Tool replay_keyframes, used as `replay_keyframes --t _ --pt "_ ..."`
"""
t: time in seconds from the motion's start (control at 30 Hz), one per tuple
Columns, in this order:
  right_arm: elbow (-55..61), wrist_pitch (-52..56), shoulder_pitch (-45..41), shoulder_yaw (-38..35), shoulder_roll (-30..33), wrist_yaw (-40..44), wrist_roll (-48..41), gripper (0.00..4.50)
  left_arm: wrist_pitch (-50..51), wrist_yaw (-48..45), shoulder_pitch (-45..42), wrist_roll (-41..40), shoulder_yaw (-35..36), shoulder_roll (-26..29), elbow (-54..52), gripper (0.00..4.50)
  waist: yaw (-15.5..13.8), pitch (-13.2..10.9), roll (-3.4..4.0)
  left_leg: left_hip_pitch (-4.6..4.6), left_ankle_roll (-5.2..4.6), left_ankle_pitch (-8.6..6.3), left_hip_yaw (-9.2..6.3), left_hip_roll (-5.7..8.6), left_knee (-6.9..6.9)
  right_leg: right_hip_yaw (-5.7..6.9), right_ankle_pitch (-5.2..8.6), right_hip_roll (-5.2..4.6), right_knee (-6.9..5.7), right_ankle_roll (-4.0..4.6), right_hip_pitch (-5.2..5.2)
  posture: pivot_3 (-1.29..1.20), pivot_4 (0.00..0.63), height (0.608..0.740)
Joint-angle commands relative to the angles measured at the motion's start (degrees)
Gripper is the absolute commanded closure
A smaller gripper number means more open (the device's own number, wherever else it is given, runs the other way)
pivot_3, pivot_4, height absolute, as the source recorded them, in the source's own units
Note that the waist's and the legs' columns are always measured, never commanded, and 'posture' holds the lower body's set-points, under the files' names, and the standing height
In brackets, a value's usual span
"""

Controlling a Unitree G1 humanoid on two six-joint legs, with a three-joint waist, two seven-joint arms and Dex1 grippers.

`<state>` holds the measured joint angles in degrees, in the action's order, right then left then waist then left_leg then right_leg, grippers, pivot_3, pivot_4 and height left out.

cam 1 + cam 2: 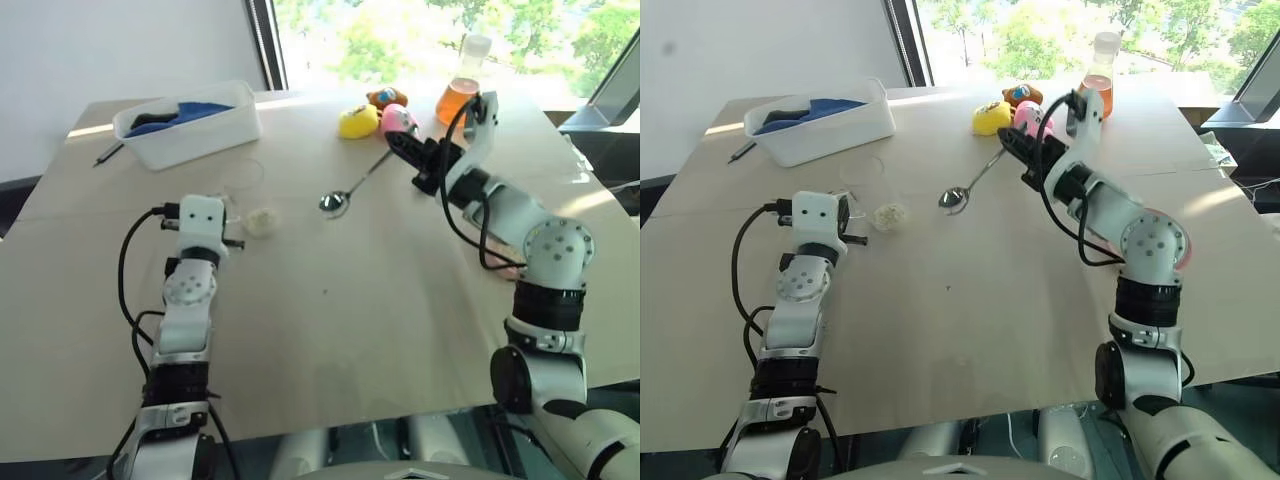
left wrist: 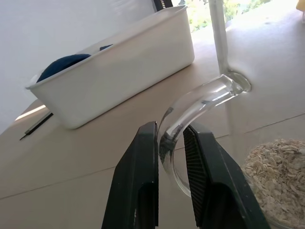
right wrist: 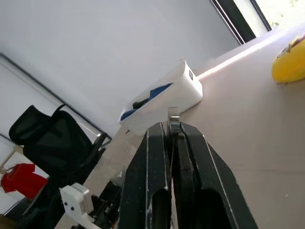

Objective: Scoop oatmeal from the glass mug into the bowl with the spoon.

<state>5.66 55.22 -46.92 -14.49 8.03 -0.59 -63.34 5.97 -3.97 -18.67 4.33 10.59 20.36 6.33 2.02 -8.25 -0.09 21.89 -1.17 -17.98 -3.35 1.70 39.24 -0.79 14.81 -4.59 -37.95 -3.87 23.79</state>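
My left hand [image 2: 170, 143]: clamped on 1 glass mug's [image 2: 209, 102] handle | my right hand [image 1: 403, 141]: gripping 1 spoon [image 1: 352, 188] | oatmeal [image 2: 279, 169]: 1 heap in mug | surface [image 1: 350, 300]: 1

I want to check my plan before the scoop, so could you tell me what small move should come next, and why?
Probably carry the spoon left toward the glass mug. The left pincer is clamped on the mug's handle, steadying it, and the oatmeal sits inside. The right pincer holds the spoon by its handle end, with its scoop apparently empty and well to the mug's right.
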Motion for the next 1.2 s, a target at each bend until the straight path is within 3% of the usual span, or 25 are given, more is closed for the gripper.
replay_keyframes --t 0.03,0.1,0.37,0.73,0.93,1.2 --pt "0.8 -1.8 -2.5 -0.1 -0.3 0.7 0.0 4.5 0.5 -1.5 -1.8 -0.9 -0.8 0.2 -0.2 4.18 0.0 0.0 -0.01 0.01 0.0 0.0 -0.01 0.0 0.0 0.01 0.0 0.0 0.01 0.0 -0.01 0.0 0.15 0.74" --pt "0.7 -2.0 -2.7 0.1 -0.7 0.8 0.2 4.5 0.4 -1.3 -2.1 -1.0 -0.6 0.4 0.6 4.43 0.1 0.0 -0.02 0.0 0.0 0.0 0.01 0.0 0.02 0.0 0.0 -0.04 0.01 0.0 -0.02 0.0 0.15 0.74" --pt "-0.4 -3.7 -5.6 0.8 -1.9 0.9 1.6 4.5 2.7 -2.6 -2.4 -1.9 -1.6 -0.4 0.7 4.43 0.4 0.0 0.0 -0.06 0.02 0.02 0.01 -0.01 0.02 -0.07 0.0 0.0 -0.07 0.0 -0.01 0.0 0.15 0.74" --pt "-2.8 -5.3 -13.6 1.7 -2.3 2.7 3.7 4.5 17.9 -9.2 -9.4 -7.0 -4.7 -1.4 -7.9 4.43 0.0 0.0 0.0 0.08 0.0 0.03 -0.13 0.11 0.05 0.06 0.0 -0.1 0.02 0.0 -0.02 0.0 0.15 0.74" --pt "-3.6 -6.5 -13.2 6.3 -0.3 6.8 10.7 4.5 23.3 -11.8 -13.0 -7.7 -7.2 -0.9 -10.8 4.43 0.7 0.0 0.01 0.09 0.01 0.04 -0.11 0.11 0.0 0.04 0.0 0.0 0.02 0.0 0.02 0.0 0.15 0.74" --pt "-2.6 -8.4 -8.3 16.4 6.3 12.9 24.7 4.5 22.9 -15.2 -14.7 -8.7 -8.5 0.4 -10.5 4.43 0.6 0.0 0.0 0.1 0.02 0.04 -0.07 0.08 0.0 -0.07 0.0 0.0 0.03 0.0 0.11 0.0 0.15 0.74"
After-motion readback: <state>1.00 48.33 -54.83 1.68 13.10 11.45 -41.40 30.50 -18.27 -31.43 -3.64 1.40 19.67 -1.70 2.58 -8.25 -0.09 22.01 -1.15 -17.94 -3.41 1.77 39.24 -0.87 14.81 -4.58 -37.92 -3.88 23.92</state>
